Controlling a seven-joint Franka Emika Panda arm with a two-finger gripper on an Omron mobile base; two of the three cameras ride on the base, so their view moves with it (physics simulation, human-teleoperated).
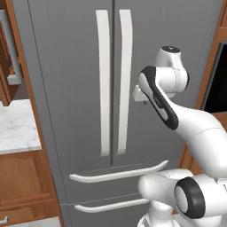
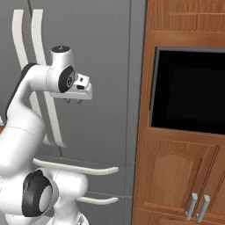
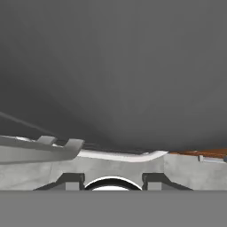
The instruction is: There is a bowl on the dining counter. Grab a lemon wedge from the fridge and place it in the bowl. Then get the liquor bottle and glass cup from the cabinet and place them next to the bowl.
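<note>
Fridge [image 1: 75, 80]: grey, French-door, both doors shut; lemon wedge presumably inside, not visible.

Handles: two long pale vertical bars at the centre seam, left one [image 1: 103, 80], right one [image 1: 124, 75], long axes upright. Two drawer handles [image 1: 117, 172] below, horizontal.

Claw [image 2: 73, 100]: in front of the right door, pointing down, just beside the right handle on the side away from the seam, at about mid-height of the bar. Jaws partly open, holding nothing; the hand view shows both tips [image 3: 72, 179] with a gap between and the grey door face ahead.

Key relation: the right handle lies sideways from the claw, toward the seam. The jaws would likely need to turn to straddle the upright bar.

Room: a marble counter [image 1: 17, 126] lies to the left of the fridge. A wooden cabinet [image 2: 180, 176] with a black oven window [image 2: 191, 94] abuts the fridge's right edge; judged, the right door would swing toward it.
</note>
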